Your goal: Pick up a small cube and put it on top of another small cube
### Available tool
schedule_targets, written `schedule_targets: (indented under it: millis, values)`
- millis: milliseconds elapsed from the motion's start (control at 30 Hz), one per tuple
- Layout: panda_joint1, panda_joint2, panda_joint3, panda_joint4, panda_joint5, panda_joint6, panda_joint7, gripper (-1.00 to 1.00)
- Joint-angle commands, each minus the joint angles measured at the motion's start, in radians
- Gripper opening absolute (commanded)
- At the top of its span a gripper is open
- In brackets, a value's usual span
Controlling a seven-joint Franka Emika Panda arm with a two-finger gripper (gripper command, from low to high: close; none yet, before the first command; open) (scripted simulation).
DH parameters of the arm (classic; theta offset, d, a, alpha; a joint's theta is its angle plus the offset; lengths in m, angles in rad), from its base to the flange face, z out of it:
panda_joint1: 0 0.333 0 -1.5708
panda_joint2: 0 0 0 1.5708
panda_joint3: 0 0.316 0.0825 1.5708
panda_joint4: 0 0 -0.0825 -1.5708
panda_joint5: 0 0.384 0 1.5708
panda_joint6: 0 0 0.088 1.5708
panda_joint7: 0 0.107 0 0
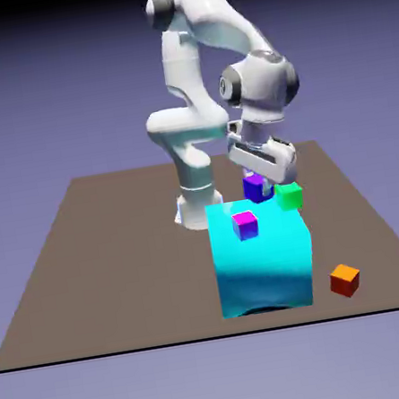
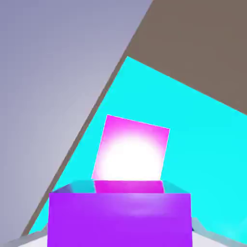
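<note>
Blue-violet backdrop rises behind a brown table (image 1: 85, 257) bearing a large cyan block (image 1: 264, 265). Above the block's far edge, the gripper (image 1: 262, 184) clasps the violet-blue small cube (image 1: 256, 187) between its fingers. A magenta-pink cube (image 1: 245, 224) sits atop the block, a green cube (image 1: 289, 195) just beside the gripper, an orange cube (image 1: 345, 279) on the table.

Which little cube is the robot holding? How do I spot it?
Find the big cyan block on the table. Just behind its top, the gripper holds the small cube. It's violet-blue with a purple top, unlike the magenta-pink cube and green cube nearby.
</note>
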Motion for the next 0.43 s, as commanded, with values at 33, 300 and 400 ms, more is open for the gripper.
schedule_targets:
  millis: [33, 300, 400]
  values:
    - [0.071, -0.073, 0.01, -0.018, 0.057, -0.049, 0.014, -1.0]
    - [0.087, -0.016, 0.056, -0.143, 0.062, 0.129, 0.05, 1.0]
    - [0.094, -0.055, 0.038, -0.093, 0.071, 0.042, 0.037, 1.0]
